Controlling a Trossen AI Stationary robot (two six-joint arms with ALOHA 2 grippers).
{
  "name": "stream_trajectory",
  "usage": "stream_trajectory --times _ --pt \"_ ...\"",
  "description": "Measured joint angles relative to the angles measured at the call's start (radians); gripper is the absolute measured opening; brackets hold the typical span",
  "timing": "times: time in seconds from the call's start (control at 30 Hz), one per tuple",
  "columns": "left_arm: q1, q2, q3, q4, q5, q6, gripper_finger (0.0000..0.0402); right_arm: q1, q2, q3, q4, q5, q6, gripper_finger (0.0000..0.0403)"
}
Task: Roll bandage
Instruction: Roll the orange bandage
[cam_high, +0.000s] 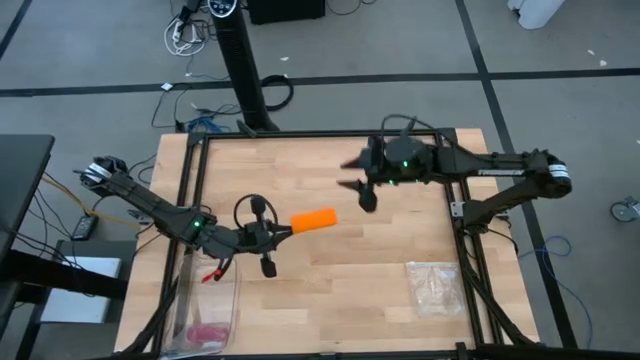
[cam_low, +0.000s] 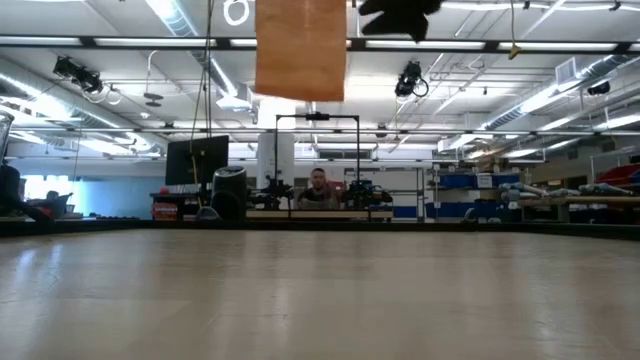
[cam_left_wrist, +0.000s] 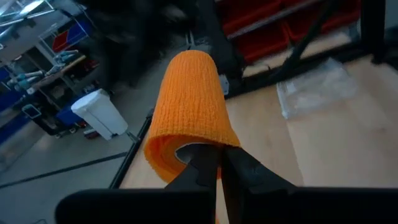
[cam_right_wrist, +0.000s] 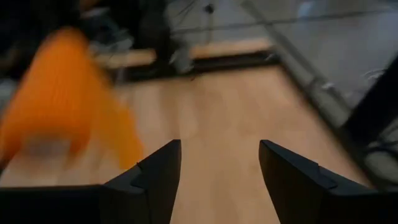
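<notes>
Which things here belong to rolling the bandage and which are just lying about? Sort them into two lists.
Part of the job:
- bandage, an orange roll held up off the table
- left gripper, shut on one end of the roll
- right gripper, open, near the roll but off it

Lying about:
- clear plastic bag
- small pink bundle

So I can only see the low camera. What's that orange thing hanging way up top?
Observer: It's the bandage, loosely rolled. The left gripper has its fingers shut on the end of it.
Operator: Is it touching the table?
Observer: No, from above it sticks out sideways over the table, held up in the air.
Operator: Where's the other arm?
Observer: The right gripper is beside the bandage, fingers open, holding nothing.
</notes>
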Motion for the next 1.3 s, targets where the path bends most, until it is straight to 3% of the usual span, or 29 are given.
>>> stream_trajectory --times 0.13,0.33,0.4,0.57,0.9,1.03,1.23,1.3 --pt "0.0 -0.042 0.016 0.002 0.022 -0.043 0.001 0.051 -0.06 -0.179 0.155 -0.016 0.055 0.0222" --pt "0.011 -0.089 0.038 0.004 0.09 -0.082 0.001 0.104 -0.049 -0.44 0.751 -0.11 0.1 0.0236" --pt "0.016 -0.095 0.038 0.002 0.097 -0.082 0.001 0.116 -0.031 -0.48 0.861 -0.115 0.096 0.0243" --pt "0.043 -0.096 0.038 0.011 0.143 -0.087 0.001 0.122 0.05 -0.455 0.951 -0.112 0.046 0.0249" --pt "0.058 -0.095 0.038 0.041 0.141 -0.057 0.001 0.12 0.218 -0.326 0.957 -0.154 0.038 0.025" --pt "0.058 -0.098 0.037 0.061 0.139 -0.039 0.001 0.12 0.286 -0.31 1.002 -0.14 0.014 0.0204" --pt "0.063 -0.111 0.037 0.071 0.108 -0.009 0.001 0.127 0.334 -0.31 1.08 -0.119 0.045 0.0027" --pt "0.064 -0.111 0.037 0.067 0.081 0.01 0.001 0.139 0.333 -0.31 1.08 -0.116 0.048 0.0015"
